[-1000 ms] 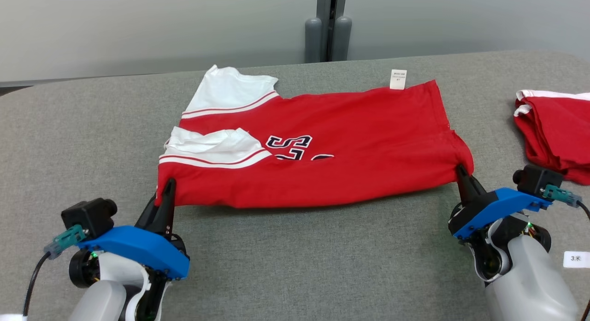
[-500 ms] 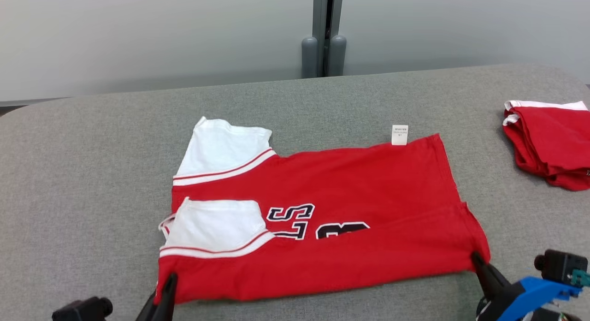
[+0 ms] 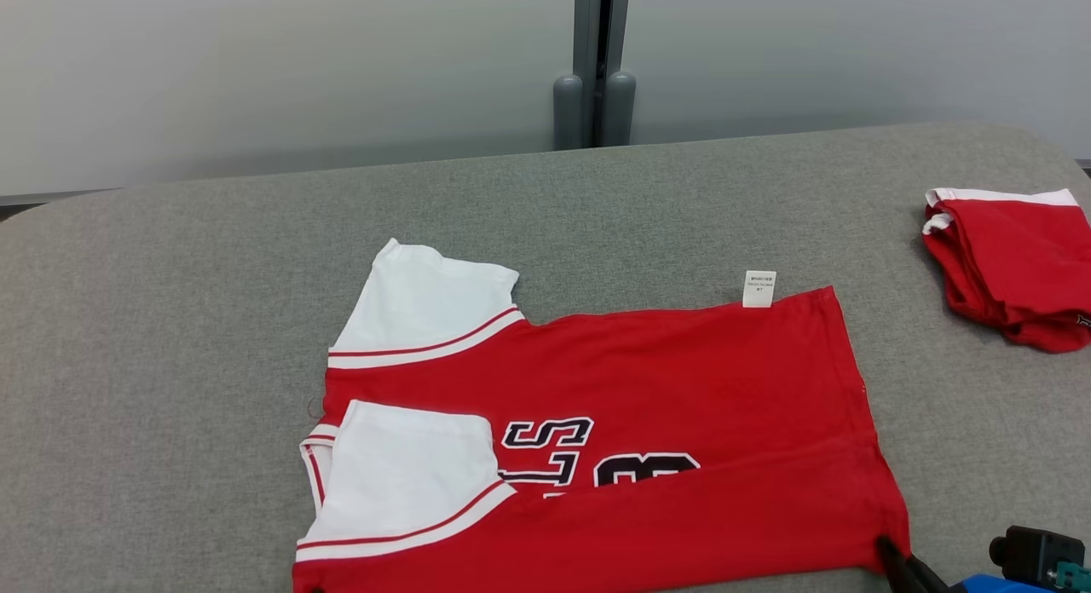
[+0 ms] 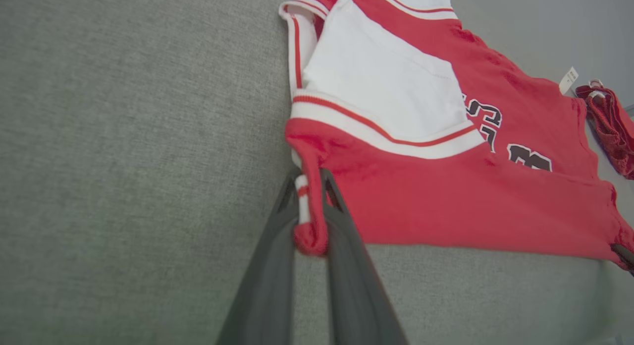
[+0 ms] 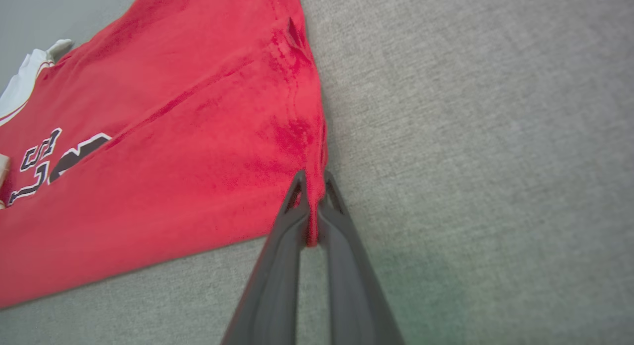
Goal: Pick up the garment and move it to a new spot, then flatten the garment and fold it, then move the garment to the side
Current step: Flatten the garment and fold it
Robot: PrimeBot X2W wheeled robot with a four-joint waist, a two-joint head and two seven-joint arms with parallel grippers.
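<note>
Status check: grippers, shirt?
Left gripper shut on shirt, sleeve-end corner. Right gripper shut on hem corner. Shirt flat on table, near edge folded over. Red pile far right, clear.

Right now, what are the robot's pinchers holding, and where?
The red shirt: left gripper pinches its near sleeve-end corner, right gripper its near hem-end corner.

garment (image 3: 648,388) on table (image 3: 213,320), pile (image 3: 1006,261) far right
</note>
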